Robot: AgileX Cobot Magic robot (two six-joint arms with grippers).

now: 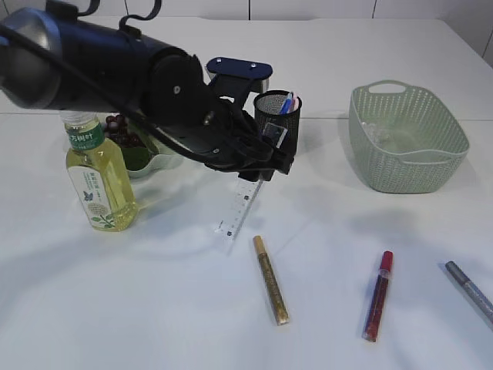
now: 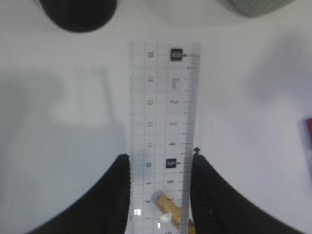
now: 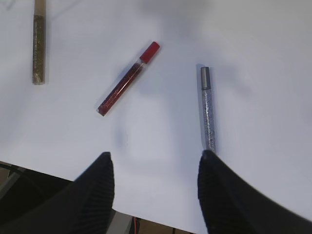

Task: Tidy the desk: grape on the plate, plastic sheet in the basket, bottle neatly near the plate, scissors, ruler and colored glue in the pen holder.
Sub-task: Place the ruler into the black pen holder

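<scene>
My left gripper is shut on a clear ruler, gripping it by its long edges. The ruler slants down toward the table, just in front of the black mesh pen holder. Blue and pink items stick out of the holder. A bottle of yellow liquid stands by the green plate, which carries dark grapes. Gold, red and silver glue sticks lie on the table. My right gripper hangs open above the front table edge, beside the silver stick.
A pale green basket stands at the right rear. The left arm's dark bulk crosses the upper left of the exterior view. Through the ruler, the left wrist view shows the gold stick. The table's front edge lies under my right gripper.
</scene>
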